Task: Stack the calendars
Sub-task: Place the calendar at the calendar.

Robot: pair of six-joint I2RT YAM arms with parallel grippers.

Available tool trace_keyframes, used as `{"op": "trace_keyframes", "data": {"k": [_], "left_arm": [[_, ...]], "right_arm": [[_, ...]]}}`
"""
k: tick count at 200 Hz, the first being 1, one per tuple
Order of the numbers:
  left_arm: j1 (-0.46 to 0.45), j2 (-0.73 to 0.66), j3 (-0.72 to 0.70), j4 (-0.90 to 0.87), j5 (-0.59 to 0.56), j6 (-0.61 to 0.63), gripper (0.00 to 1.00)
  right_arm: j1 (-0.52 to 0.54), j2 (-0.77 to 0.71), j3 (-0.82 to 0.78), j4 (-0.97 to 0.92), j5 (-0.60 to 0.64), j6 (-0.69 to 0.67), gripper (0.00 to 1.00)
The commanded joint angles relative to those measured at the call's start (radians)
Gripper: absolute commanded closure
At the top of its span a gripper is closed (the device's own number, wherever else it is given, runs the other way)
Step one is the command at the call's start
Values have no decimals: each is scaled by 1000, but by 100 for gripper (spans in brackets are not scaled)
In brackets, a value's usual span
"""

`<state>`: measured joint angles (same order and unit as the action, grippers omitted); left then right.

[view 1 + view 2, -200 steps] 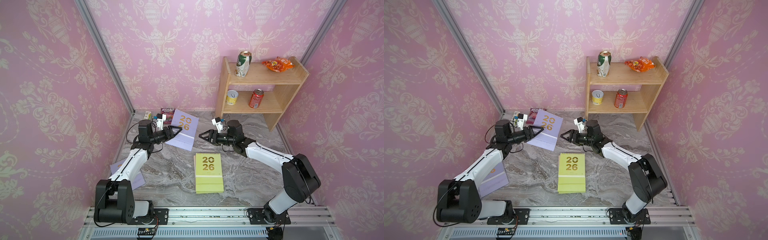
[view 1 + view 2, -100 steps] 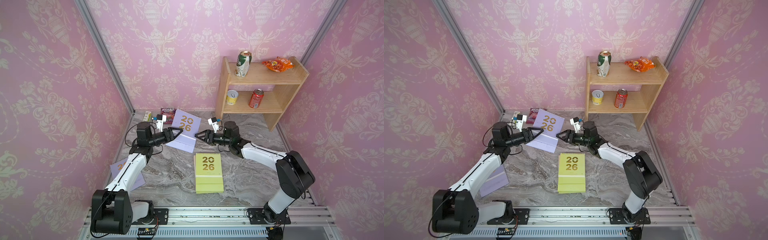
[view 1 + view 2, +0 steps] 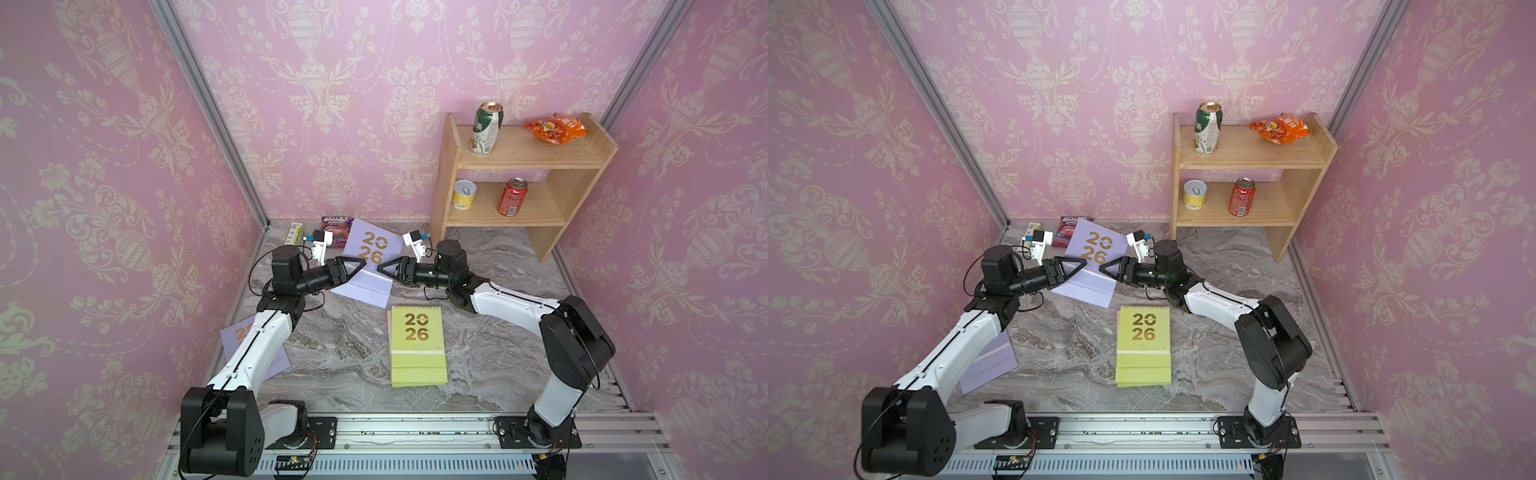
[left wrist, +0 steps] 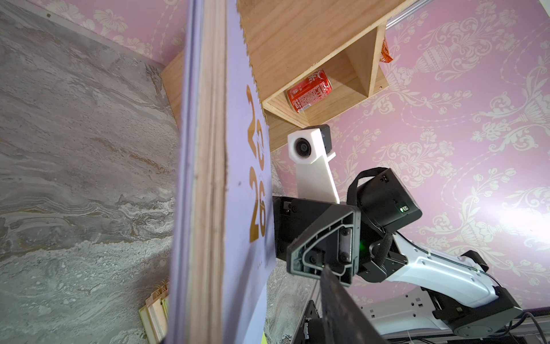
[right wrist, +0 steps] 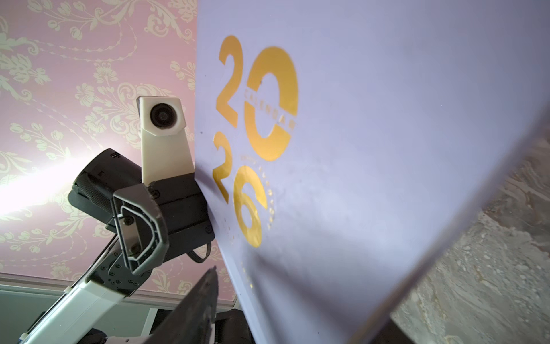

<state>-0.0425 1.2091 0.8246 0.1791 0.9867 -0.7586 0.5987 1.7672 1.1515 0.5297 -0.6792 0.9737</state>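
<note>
A lilac calendar (image 3: pixel 372 249) (image 3: pixel 1096 247) with gold "2026" is held up in the air over the back of the table. My left gripper (image 3: pixel 362 262) (image 3: pixel 1084 261) is closed on its left edge. In the left wrist view one finger (image 4: pixel 342 303) is in front of the cover (image 4: pixel 238 178); the other is hidden behind it. My right gripper (image 3: pixel 379 268) (image 3: pixel 1101 268) is open around the right edge. A gap shows between its finger (image 5: pixel 199 303) and the cover (image 5: pixel 357 149). A yellow-green calendar (image 3: pixel 417 332) lies flat mid-table. Another lilac calendar (image 3: pixel 232 336) lies under my left arm.
A wooden shelf (image 3: pixel 519 158) at the back right holds cans and an orange snack bag. A purple pouch (image 3: pixel 334 224) and a small pack (image 3: pixel 295 233) lie against the back wall behind the raised calendar. The walls stand close on three sides.
My right gripper has moved left up to the raised calendar's edge and its jaws have narrowed. The left arm has lifted the calendar slightly higher.
</note>
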Motion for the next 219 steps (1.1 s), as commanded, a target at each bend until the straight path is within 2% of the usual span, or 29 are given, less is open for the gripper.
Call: {"op": "trace_keyframes", "data": {"k": [1, 18, 50, 86, 155, 185, 205, 219], "left_arm": [[-5, -39, -8, 54, 44, -13, 98], [-5, -43, -10, 57, 46, -16, 96], [-5, -45, -13, 35, 41, 1, 90], [-5, -51, -15, 20, 32, 12, 75], [-5, -78, -7, 10, 28, 15, 39], [-5, -88, -8, 7, 27, 17, 20], [-5, -97, -9, -4, 20, 31, 12], [-5, -101, -10, -13, 14, 41, 2]], "right_arm": [[13, 28, 53, 61, -17, 22, 47], [20, 32, 52, 75, -14, 27, 61], [24, 34, 56, 73, -7, 30, 81], [27, 9, 47, 51, 1, 15, 100], [24, -48, 34, -25, 22, -36, 100], [20, -78, 31, -65, 33, -59, 100], [7, -109, -24, -82, 33, -68, 100], [-8, -145, -47, -111, 36, -82, 100]]}}
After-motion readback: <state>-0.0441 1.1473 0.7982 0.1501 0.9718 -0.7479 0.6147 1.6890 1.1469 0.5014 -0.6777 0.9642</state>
